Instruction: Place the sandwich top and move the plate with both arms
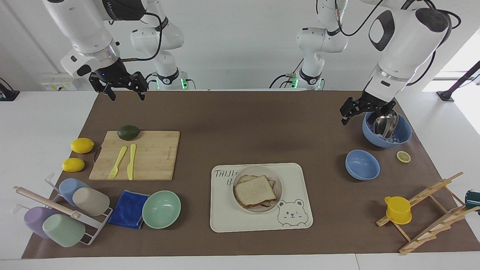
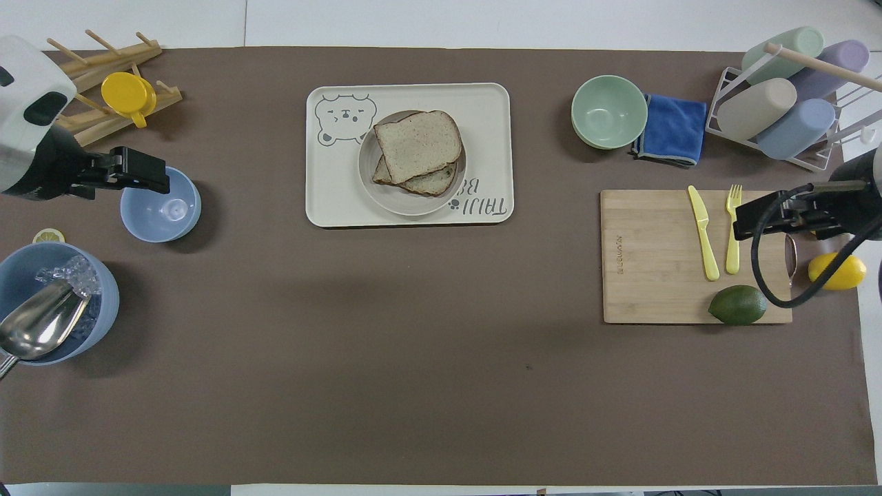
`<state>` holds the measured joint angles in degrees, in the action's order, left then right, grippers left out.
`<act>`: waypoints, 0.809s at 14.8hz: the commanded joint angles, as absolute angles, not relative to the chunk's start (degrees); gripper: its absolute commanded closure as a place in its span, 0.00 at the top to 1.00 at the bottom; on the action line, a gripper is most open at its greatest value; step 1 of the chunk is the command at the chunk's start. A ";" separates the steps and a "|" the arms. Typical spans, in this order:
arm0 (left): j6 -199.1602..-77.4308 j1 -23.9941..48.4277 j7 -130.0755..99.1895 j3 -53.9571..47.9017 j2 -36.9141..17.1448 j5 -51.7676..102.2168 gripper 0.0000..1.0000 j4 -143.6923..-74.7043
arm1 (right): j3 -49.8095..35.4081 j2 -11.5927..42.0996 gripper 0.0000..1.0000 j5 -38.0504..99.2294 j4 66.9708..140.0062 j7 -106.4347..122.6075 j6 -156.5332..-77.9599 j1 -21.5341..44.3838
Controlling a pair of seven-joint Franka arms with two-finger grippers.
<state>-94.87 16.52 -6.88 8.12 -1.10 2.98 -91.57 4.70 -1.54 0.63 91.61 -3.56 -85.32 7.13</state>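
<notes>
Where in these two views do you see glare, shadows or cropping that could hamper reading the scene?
Facing view: a blown-out window at the left arm's end; soft shadows under the tray. Overhead view: the left claw overlaps the small blue bowl, and the frame edge crops the ice bowl.

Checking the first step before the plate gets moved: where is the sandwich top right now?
The sandwich top lies on the lower slice in the plate, which sits on the bear tray, mid-table between the mint green bowl and the small blue bowl.

Lower slice [image 1: 268, 184] mostly hidden — sandwich top [image 1: 254, 190] covers it.
</notes>
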 commanded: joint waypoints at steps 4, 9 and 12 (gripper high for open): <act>-86.59 8.64 -4.67 1.69 3.42 1.41 1.00 -92.72 | 4.39 -1.85 1.00 1.23 91.76 -2.55 -84.64 6.77; -86.12 6.68 -2.46 -0.97 4.92 -1.04 1.00 -94.04 | 4.39 -1.85 1.00 1.23 91.76 -2.55 -84.64 6.77; -87.36 8.09 -2.99 -0.88 4.83 -2.19 1.00 -94.13 | 4.39 -1.85 1.00 1.23 91.76 -2.55 -84.64 6.77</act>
<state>-85.84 7.36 -3.38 -0.87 3.32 -0.21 -92.02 4.69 -1.55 0.63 91.61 -3.56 -85.32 7.13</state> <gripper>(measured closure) 0.000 0.000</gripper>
